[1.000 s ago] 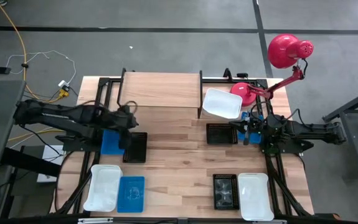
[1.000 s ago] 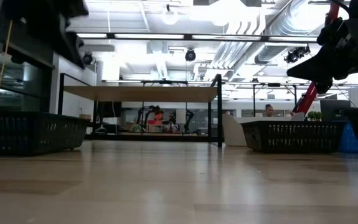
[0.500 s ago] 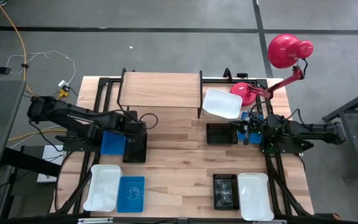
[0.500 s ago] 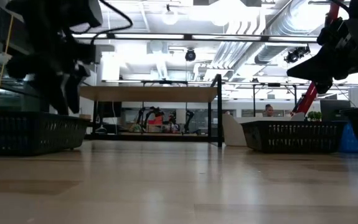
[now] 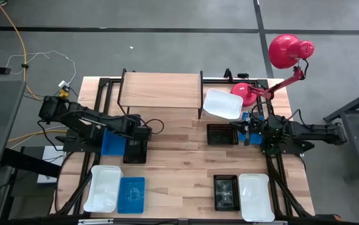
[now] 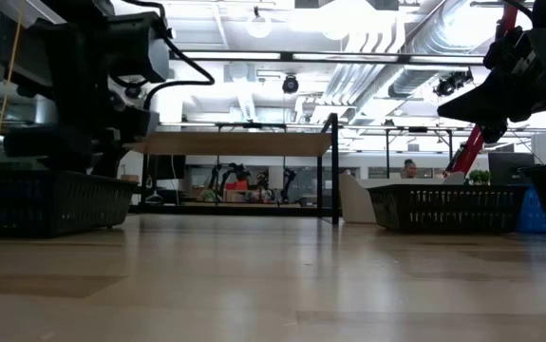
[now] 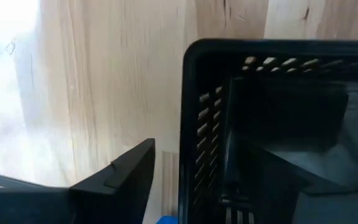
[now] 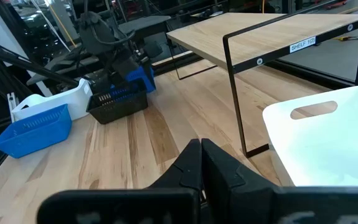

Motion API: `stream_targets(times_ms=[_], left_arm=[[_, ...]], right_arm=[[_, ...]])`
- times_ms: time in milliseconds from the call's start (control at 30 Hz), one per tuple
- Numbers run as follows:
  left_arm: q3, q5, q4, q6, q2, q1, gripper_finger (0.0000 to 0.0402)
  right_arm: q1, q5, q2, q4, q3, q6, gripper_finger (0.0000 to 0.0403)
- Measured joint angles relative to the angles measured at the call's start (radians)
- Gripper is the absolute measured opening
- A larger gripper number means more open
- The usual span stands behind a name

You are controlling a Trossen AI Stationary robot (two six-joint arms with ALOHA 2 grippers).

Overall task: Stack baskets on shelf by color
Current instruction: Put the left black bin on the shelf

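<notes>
Grey concrete floor (image 5: 167, 50) surrounds the light-wood counter (image 5: 179, 159). A yellow cable (image 5: 18, 37) trails across the floor beyond the counter's left corner. Ceiling pipes (image 6: 386, 52) and lights (image 6: 258, 24) hang overhead.

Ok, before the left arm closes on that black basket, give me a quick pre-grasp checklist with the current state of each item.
1. Left gripper over the black basket: ok, it sits at the basket's far edge.
2. Fingers straddling the wall: ok in the left wrist view, one finger outside the basket wall, the other inside.
3. Jaws open enough: ok.
4. Shelf top free for stacking: ok, nothing on it.
5. Right gripper out of the way: ok, shut, parked at the table's right side.
6. Blue basket beside it touching: cannot tell.
</notes>
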Motion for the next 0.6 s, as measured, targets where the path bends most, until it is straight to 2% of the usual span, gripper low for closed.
stream_targets(times_ms=[100, 267, 300, 467, 600], left_arm=[[0.004, -0.004, -0.001, -0.009, 0.000, 0.000, 0.0153], [0.039, -0.004, -0.015, -0.016, 0.000, 0.000, 0.0031], [0.053, -0.001, -0.026, -0.016, -0.001, 0.000, 0.0017], [0.151, -0.001, -0.107, 0.013, -0.001, -0.001, 0.0008], [0.282, -0.014, -0.186, 0.050, -0.002, -0.001, 0.0002]], right_arm=[[0.000, 0.000, 0.000, 0.000, 0.000, 0.000, 0.0000], [0.000, 0.000, 0.000, 0.000, 0.000, 0.000, 0.0000], [0.000, 0.000, 0.000, 0.000, 0.000, 0.000, 0.0000], [0.000, 0.000, 0.000, 0.000, 0.000, 0.000, 0.0000], [0.000, 0.000, 0.000, 0.000, 0.000, 0.000, 0.0000]])
